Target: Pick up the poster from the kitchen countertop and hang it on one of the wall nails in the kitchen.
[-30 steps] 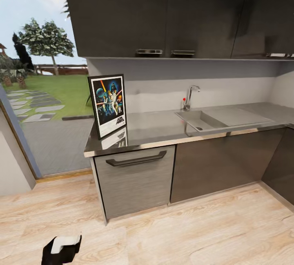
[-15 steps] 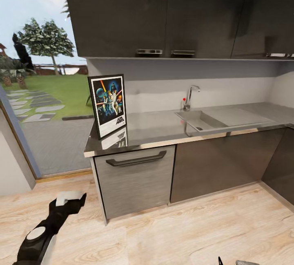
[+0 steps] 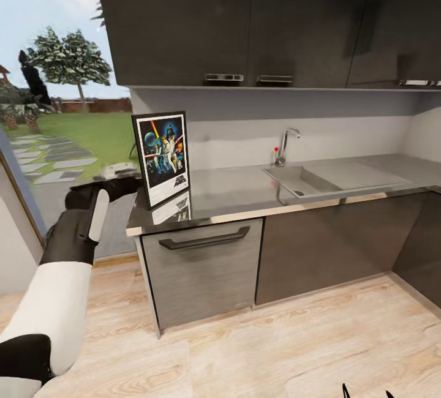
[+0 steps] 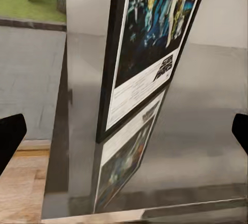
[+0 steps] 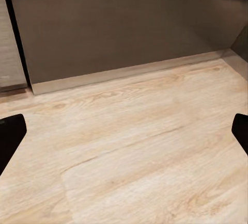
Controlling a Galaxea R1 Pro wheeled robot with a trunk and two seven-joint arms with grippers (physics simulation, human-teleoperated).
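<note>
Poster (image 3: 162,157) upright on steel tabletop (image 3: 245,193), at tabletop's L end near front edge, angled slightly toward the window side. Black frame, white border, dark blue artwork, logo low on the sheet. Mirrored in the shiny surface just below. Same poster (image 4: 150,48) in L wrist view, seen edge-on-ish, base touching tabletop (image 4: 201,131), reflection under it.

L hand (image 3: 125,179) raised at tabletop height, just beside poster's L edge, not touching as far as can be told. Fingers (image 4: 10,136) wide apart in L wrist view, dark tips at both sides, nothing between them; poster ahead.

R hand (image 3: 366,393) low at bottom edge of head view, over wood floor (image 3: 275,349). Fingers (image 5: 11,133) spread wide in R wrist view, empty, pointing at floor (image 5: 134,146) and dark cabinet front (image 5: 119,22).

Sink (image 3: 300,180) w/ chrome tap (image 3: 286,144) further R along tabletop, well apart from poster. Dark upper cabinets (image 3: 245,18) above. Drawer w/ black handle (image 3: 204,240) below poster.
</note>
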